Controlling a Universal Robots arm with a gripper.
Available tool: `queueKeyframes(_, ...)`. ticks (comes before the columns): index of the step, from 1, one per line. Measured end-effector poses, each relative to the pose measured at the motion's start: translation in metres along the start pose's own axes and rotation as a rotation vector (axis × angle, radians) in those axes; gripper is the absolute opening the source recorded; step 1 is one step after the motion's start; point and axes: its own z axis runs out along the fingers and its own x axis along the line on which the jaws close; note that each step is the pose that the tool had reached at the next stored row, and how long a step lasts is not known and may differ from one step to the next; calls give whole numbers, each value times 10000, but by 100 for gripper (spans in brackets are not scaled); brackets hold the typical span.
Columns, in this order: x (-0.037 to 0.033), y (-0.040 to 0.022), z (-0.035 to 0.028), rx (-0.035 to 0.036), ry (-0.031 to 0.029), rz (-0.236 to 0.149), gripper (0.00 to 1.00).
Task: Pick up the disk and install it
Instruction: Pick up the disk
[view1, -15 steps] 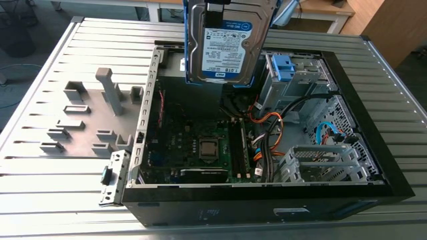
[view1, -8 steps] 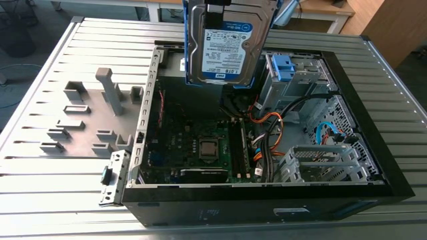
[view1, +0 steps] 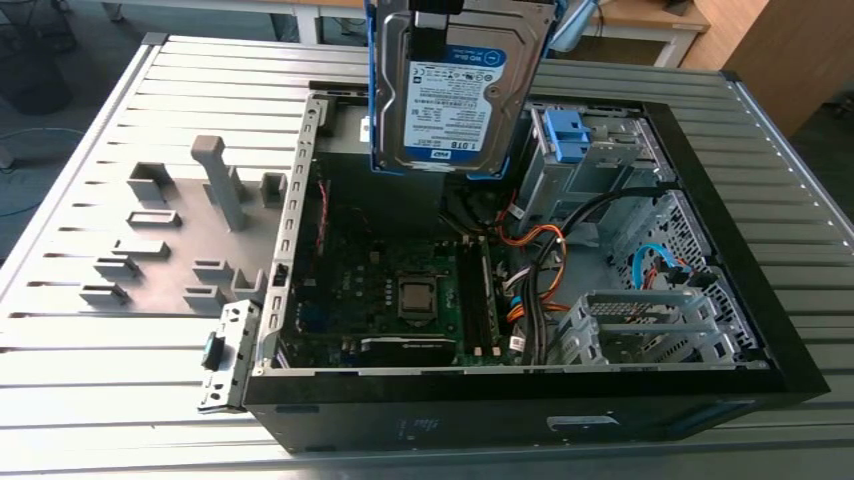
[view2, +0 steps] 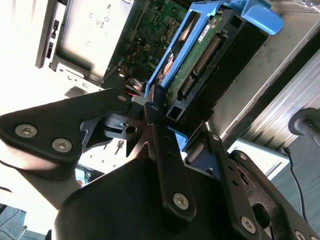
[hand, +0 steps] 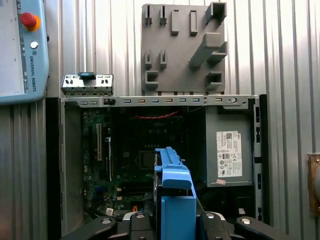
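Note:
The disk, a silver hard drive with a white-and-blue label and blue side rails, hangs upright above the rear part of the open computer case. My gripper is shut on it, its black fingers clamping the disk's broad faces. In the second wrist view the disk shows its green circuit board and connector edge. In the first wrist view the disk's blue rail rises between the gripper's fingers, over the motherboard.
A drive cage with a bare blue bracket sits at the case's far right corner. Orange and black cables cross the case interior. A grey fixture plate lies left of the case on the slatted metal table. A grey power-supply box and a pendant appear in the first wrist view.

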Motion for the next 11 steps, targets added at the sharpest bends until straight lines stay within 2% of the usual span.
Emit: queueKeyframes(11, 38, -2, -3, 0, 1, -1, 36)
